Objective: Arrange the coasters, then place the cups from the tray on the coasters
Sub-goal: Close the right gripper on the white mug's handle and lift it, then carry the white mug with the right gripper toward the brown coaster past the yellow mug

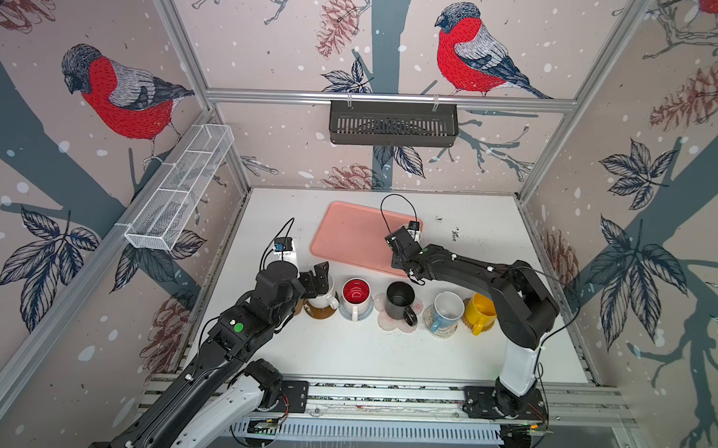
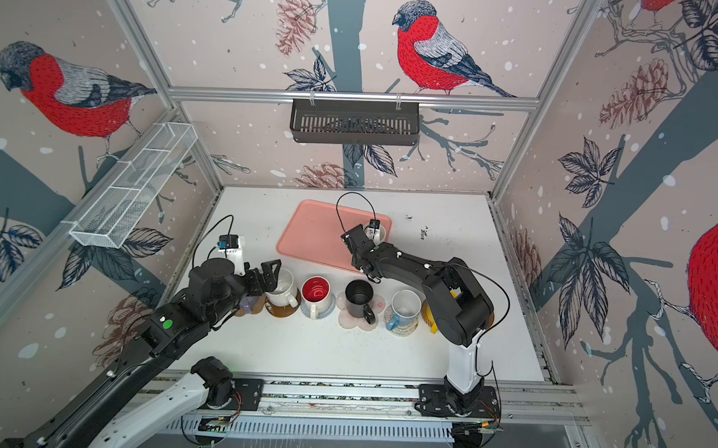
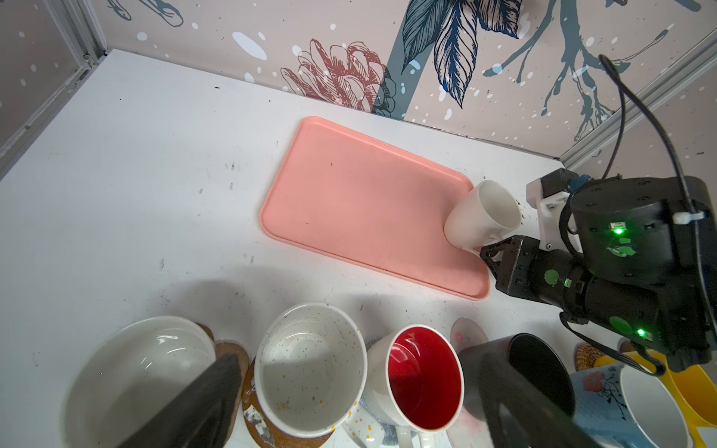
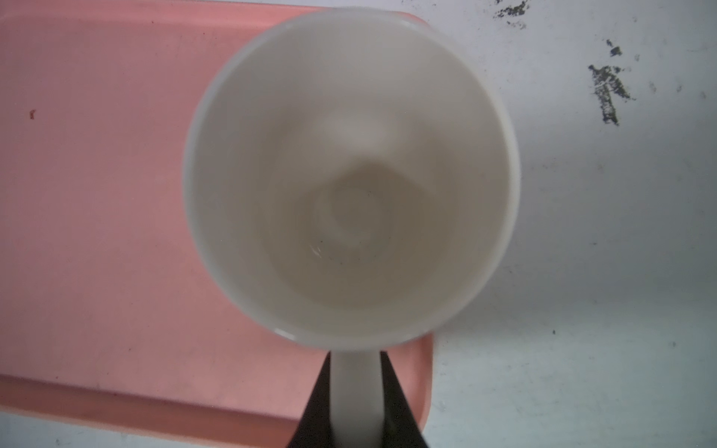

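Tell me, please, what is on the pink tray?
Only a white mug, at a corner of the tray, its handle clamped by the right pincer. The rest is bare. Whether the mug's base touches the tray is hidden.

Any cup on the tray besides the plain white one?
No: in the left wrist view the tray is bare pink all over, with only the plain white mug at one corner.
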Tool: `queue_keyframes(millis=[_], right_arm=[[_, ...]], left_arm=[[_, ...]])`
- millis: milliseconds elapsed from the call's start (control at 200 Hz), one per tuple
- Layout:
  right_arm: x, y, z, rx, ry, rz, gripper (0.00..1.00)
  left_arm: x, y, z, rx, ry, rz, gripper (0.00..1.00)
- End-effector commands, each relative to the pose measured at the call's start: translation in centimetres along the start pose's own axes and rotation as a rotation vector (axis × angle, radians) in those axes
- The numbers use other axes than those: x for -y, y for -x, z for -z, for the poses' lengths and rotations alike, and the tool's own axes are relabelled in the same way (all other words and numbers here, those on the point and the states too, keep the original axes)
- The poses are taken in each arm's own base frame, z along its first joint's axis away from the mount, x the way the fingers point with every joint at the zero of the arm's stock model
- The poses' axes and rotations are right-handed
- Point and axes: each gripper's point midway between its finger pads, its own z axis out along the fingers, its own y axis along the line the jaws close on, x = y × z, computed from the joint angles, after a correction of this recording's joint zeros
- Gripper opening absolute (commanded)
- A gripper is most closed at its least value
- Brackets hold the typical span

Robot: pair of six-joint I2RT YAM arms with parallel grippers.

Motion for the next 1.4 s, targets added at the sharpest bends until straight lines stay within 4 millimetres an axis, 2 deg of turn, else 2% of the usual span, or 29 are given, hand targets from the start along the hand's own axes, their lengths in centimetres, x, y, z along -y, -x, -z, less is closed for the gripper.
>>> queue_keyframes(millis=[0,475,680,855,945,1066,1236,1396], right_arm=[[-1.2,0.9,0.6,0.027,0.059,0.018,0.01],[-2.6,2.7,2.0,0.061,0.143,0.078,0.0],[-2.4,4.0,3.1,0.104,0.139,0.089,0.0],[-2.6,3.4,2.8,0.098,0.153,0.111,0.0],[-2.2,2.8,2.4,0.099,0.146,0.118,0.0],[-2.0,3.1,2.5,0.118,0.139,0.125,0.0],[-1.2,4.5,3.6,0.159,0.12,0.076,0.0],[-0.4,5.2,4.9,0.165,0.12,0.068,0.0]], left_arm=[[0.0,0.3,0.0,0.013,0.0,-0.005,0.95],[0.1,-0.1,-0.5,-0.008,0.003,-0.026,0.95],[0.2,-0.2,-0.6,-0.012,-0.006,-0.036,0.95],[0.1,-0.2,-0.7,-0.011,0.003,-0.033,0.95],[0.0,-0.3,-0.8,-0.016,0.007,-0.034,0.95],[0.3,-0.4,-1.0,-0.023,-0.001,-0.043,0.95],[0.9,-0.4,-1.7,-0.042,-0.016,-0.066,0.95],[2.4,0.0,-2.5,-0.063,-0.069,-0.077,0.95]])
